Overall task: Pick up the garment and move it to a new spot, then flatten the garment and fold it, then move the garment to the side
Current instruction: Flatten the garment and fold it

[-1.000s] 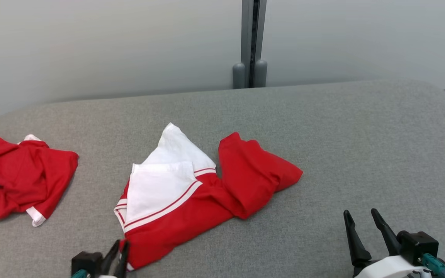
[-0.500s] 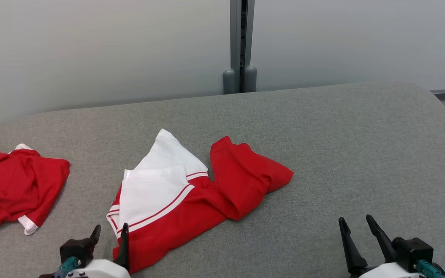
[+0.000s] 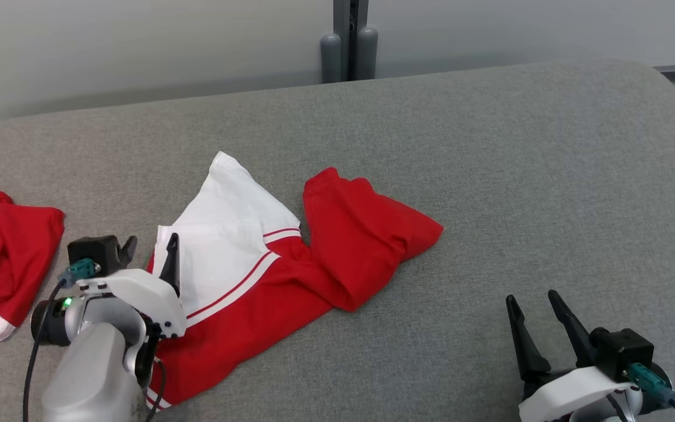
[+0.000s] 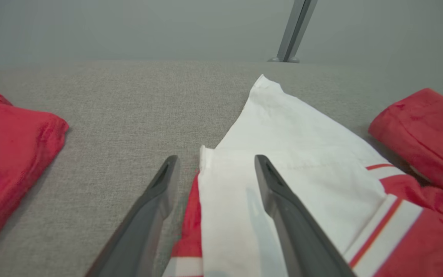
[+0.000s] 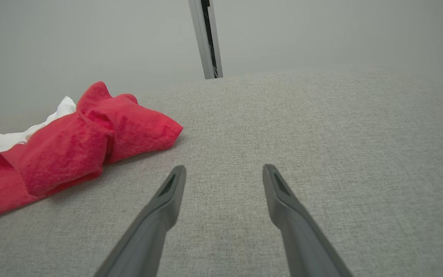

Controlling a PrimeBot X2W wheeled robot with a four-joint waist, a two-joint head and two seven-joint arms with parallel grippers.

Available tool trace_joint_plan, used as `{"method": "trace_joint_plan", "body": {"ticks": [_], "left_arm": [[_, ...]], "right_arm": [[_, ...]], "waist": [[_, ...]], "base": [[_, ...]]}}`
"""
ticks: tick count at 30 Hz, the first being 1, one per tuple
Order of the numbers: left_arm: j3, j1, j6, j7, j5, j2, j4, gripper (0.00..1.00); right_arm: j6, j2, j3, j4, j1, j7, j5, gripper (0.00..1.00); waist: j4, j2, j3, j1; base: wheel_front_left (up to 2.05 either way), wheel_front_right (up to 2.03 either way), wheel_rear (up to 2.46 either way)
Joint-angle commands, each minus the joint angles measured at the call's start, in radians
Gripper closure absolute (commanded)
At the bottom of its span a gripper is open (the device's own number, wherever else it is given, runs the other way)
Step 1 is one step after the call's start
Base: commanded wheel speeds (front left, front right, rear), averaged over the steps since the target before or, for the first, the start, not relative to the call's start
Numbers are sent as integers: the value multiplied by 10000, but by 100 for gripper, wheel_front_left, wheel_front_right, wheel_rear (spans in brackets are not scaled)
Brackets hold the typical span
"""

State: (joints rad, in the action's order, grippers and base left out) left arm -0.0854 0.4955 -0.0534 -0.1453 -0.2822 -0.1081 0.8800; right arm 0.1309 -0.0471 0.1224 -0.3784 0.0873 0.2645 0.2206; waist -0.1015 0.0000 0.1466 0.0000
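The left hand point(image 3: 151, 240) has its jaws wide apart and holds nothing. It stands at the left border of the red and white garment point(image 3: 290, 281). In the left wrist view one finger point(image 4: 281, 200) is over the white panel point(image 4: 294, 134) and the other is over the bare grey counter point(image 3: 490, 176), so the border runs between them. Whether the fingers touch the cloth cannot be told. The garment's long axis runs diagonally, from near the robot on the left toward the bunched red end point(image 3: 372, 223) in the middle. The right hand point(image 3: 531, 296), also wide open and empty, hovers over bare counter, well apart from that red end. The left hand is clearly the nearer one. To grasp the border it would probably only need to go down and close.
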Motion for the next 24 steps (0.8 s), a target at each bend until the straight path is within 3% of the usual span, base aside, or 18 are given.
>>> {"method": "trace_joint_plan", "body": {"ticks": [1,6,15,17,18,19,20,22,23,24], "left_arm": [[16,367,-44,93,-39,-110,148,0],[142,1125,28,472,-221,-271,838,0],[191,1629,30,206,-428,-357,1636,0],[159,1692,42,124,-426,-375,1792,17],[137,1731,42,92,-417,-379,1848,20],[126,1770,36,58,-425,-381,1904,31],[100,1794,25,31,-415,-377,1961,51],[58,1807,10,-30,-422,-363,2098,58],[31,1834,-15,-90,-416,-363,2144,70],[4,1876,-21,-175,-398,-368,2157,96]], "right_arm": [[-3,-72,-29,-7,136,-3,60,0],[-1,-70,-37,12,350,-3,79,0],[-3,-70,26,28,548,-3,214,0],[-3,-70,16,43,597,-3,245,0],[-1,-70,10,50,611,-3,258,0],[-1,-70,8,58,622,-3,256,0],[-3,-70,1,63,634,-3,260,0],[-3,-70,-10,59,639,-3,263,0],[-3,-70,-11,58,636,-3,267,0],[-3,-70,-19,52,641,-3,264,0]], "waist": [[-156,0,298,0],[-311,0,647,0],[-497,0,902,0],[-515,0,935,0],[-522,0,950,0],[-528,0,964,0],[-529,0,978,0],[-524,0,1002,0],[-519,0,1011,0],[-511,0,1021,0]], "base": [[0,0,0],[0,0,0],[0,0,0],[0,0,0],[0,0,0],[0,0,0],[0,0,0],[0,0,0],[0,0,0],[0,0,0]]}}
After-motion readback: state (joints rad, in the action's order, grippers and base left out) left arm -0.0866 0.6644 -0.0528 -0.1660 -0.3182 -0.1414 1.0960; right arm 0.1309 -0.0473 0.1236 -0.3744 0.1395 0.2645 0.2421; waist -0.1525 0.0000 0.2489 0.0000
